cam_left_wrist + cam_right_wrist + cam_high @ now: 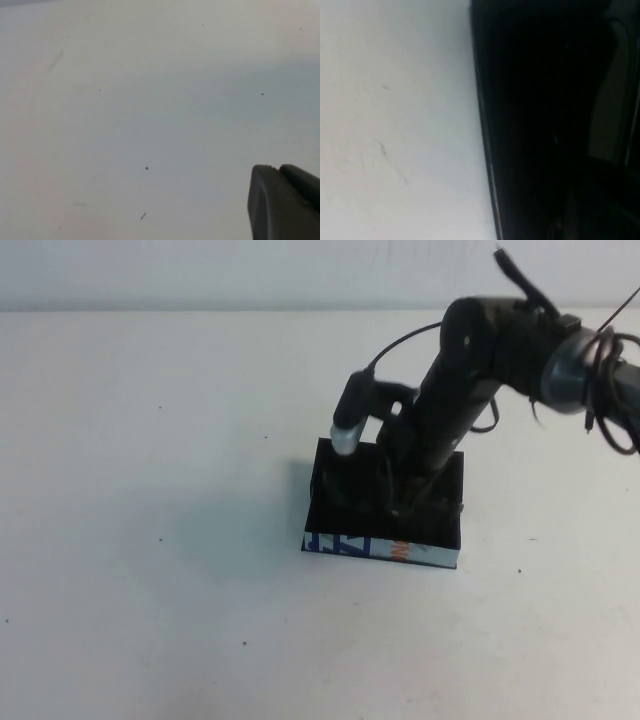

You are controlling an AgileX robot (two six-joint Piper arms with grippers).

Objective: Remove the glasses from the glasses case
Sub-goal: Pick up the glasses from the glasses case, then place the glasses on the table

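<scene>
The glasses case (345,545) is a small black open box on the white table, its near side printed blue, white and orange. My right gripper (400,508) reaches straight down into the case from the back right, its tip low inside the dark interior. The right wrist view shows the case's dark inside and a lens of the glasses beside the white table (395,125). The glasses are faintly visible at my right gripper's fingers, against the dark case. My left gripper (278,169) is out of the high view. In its wrist view its two dark fingers lie together over bare table, holding nothing.
The white table (150,540) stretches around the case on all sides, with a few small dark specks. The right arm's cables (610,390) hang at the far right. A pale wall runs along the back edge.
</scene>
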